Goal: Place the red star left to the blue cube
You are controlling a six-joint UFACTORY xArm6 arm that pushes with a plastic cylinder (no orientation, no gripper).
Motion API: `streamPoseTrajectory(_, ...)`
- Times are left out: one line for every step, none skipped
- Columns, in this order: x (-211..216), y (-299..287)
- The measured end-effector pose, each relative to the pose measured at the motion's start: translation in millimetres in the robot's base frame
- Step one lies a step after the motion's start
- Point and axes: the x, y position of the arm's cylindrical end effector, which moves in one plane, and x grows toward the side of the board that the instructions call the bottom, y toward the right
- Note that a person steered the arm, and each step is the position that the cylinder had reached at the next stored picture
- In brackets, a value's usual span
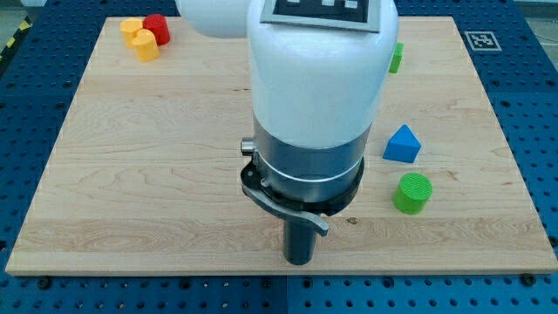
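My tool is a plain dark rod with nothing to spread or pinch, and it holds nothing. My tip [300, 261] stands near the bottom edge of the desk [131, 174], about midway along it, touching no block. My white arm [314, 78] hides the middle of the desk up to the top edge.

I cannot make out a red star or a blue cube as such. A red block [157, 28], shape unclear, sits in the top left corner, touching two yellow blocks [139, 39]. A blue triangular block [402, 144] lies toward the right edge, with a green cylinder [412, 193] just below it. Another green block [396, 58] peeks out beside my arm near the top edge.
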Motion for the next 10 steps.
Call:
streamPoseTrajectory(-0.6,-10.0)
streamPoseTrajectory(-28.1,24.9)
streamPoseTrajectory(-29.9,27.5)
streamPoseTrajectory(-45.3,4.1)
streamPoseTrajectory(-45.3,0.6)
streamPoseTrajectory(-51.2,-11.6)
streamPoseTrajectory(-55.5,-16.6)
streamPoseTrajectory(-55.5,-19.4)
streamPoseTrajectory(-55.6,-31.7)
streamPoseTrajectory(-56.1,-32.3)
